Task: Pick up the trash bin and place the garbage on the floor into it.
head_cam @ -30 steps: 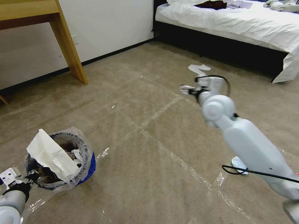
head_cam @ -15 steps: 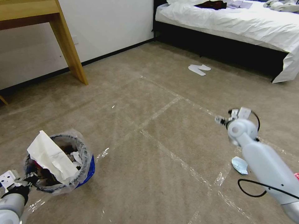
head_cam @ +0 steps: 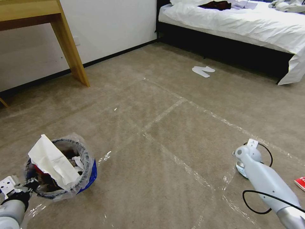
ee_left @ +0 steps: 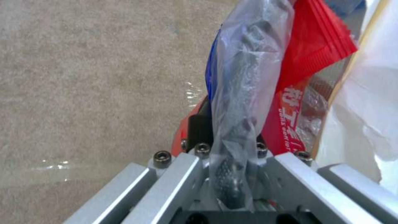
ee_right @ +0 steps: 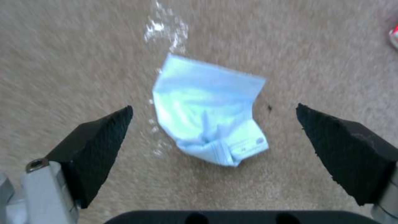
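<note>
The trash bin (head_cam: 85, 171), a small blue bucket in a crinkly clear bag, hangs low at my left with white paper (head_cam: 52, 160) sticking out of it. My left gripper (head_cam: 29, 185) is shut on the bin's near rim (ee_left: 236, 93); a red wrapper (ee_left: 309, 59) lies inside beside the pinched plastic. My right arm (head_cam: 263, 181) reaches down at the lower right. Its gripper (ee_right: 213, 108) is open and points at the floor, with a blue mask (ee_right: 207, 112) lying on the carpet between the two black pads (ee_right: 99, 146). A corner of the mask (head_cam: 240, 167) peeks out beside the wrist.
A red-white packet (head_cam: 300, 183) lies on the carpet right of my right arm. White slippers (head_cam: 203, 70) sit near the bed (head_cam: 241, 22) at the back right. A wooden table leg (head_cam: 71, 47) stands at the back left. Tape lines cross the carpet.
My right arm has swung from high over the middle of the floor down to the lower right, ending above the blue mask. The left gripper still holds the bin, barely shifted.
</note>
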### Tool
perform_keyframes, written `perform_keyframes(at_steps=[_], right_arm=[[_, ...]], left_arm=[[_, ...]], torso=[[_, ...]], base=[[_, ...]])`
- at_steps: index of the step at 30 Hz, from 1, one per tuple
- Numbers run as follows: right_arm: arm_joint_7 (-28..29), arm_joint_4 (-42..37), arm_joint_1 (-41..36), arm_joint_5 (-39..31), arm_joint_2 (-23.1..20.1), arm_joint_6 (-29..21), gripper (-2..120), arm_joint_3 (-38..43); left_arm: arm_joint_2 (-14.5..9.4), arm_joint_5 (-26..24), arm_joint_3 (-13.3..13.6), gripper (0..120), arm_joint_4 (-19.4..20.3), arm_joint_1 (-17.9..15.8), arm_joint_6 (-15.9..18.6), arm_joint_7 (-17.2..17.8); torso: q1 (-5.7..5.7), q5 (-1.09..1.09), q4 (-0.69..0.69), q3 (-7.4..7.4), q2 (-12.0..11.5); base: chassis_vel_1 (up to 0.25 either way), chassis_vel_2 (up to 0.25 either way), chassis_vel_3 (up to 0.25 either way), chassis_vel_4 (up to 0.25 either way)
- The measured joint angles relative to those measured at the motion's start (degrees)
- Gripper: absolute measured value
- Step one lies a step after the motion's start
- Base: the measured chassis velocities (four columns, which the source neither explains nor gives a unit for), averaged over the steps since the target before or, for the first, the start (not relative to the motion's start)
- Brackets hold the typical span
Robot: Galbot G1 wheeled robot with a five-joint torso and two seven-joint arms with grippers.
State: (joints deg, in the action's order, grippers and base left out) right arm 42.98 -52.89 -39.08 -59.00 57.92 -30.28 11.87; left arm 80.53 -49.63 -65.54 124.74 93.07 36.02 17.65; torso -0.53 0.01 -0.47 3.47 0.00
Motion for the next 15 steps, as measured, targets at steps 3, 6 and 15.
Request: perform_keyframes(at_steps=[3, 6, 15], right_arm=[[-1.2, 1.4, 0.3, 0.7, 0.5, 0.3, 100, -0.5], [-2.0, 3.2, 1.0, 1.3, 1.1, 0.4, 100, -1.0], [-4.0, 9.0, 2.5, 4.1, 2.8, 1.8, 100, -2.0]], left_arm=[[0.3, 0.0, 0.0, 0, 0.0, 0.0, 0.0, 0.0], [0.6, 0.1, 0.0, 0, 0.0, 0.0, -0.1, 0.0], [0.5, 0.0, 0.1, 0, -0.4, -0.2, -0.3, -0.1]], torso=[[0.00, -0.02, -0.01, 0.00, 0.0], [0.00, -0.01, 0.00, 0.00, 0.0], [0.00, -0.02, 0.00, 0.00, 0.0]], base=[[0.000, 0.000, 0.000, 0.000], [0.000, 0.000, 0.000, 0.000], [0.000, 0.000, 0.000, 0.000]])
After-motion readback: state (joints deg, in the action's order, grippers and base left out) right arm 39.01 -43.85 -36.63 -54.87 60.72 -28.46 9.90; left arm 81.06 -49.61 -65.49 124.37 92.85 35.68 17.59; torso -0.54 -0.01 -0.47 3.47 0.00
